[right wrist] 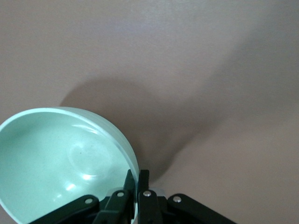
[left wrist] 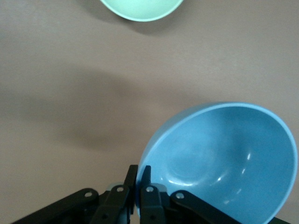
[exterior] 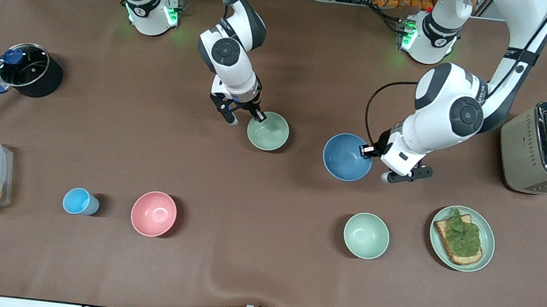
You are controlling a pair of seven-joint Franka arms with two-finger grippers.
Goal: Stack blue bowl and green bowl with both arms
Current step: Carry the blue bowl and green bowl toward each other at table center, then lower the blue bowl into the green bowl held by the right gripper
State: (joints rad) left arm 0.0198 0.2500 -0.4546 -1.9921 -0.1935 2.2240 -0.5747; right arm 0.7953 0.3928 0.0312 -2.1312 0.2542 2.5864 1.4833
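Both plain, glossy: blue bowl (exterior: 347, 156), green bowl (exterior: 268, 131).

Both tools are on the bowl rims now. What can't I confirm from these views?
- Whether the green bowl is off the table: no view shows its underside.
- Right tool: its wrist view crops the fingers' base.

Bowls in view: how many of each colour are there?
Blue bowl: 1, rim held by the left hand.
Green bowl: 1, rim held by the right hand.
Paler mint-green bowl: 1.
Pink bowl: 1.
Total: 4.
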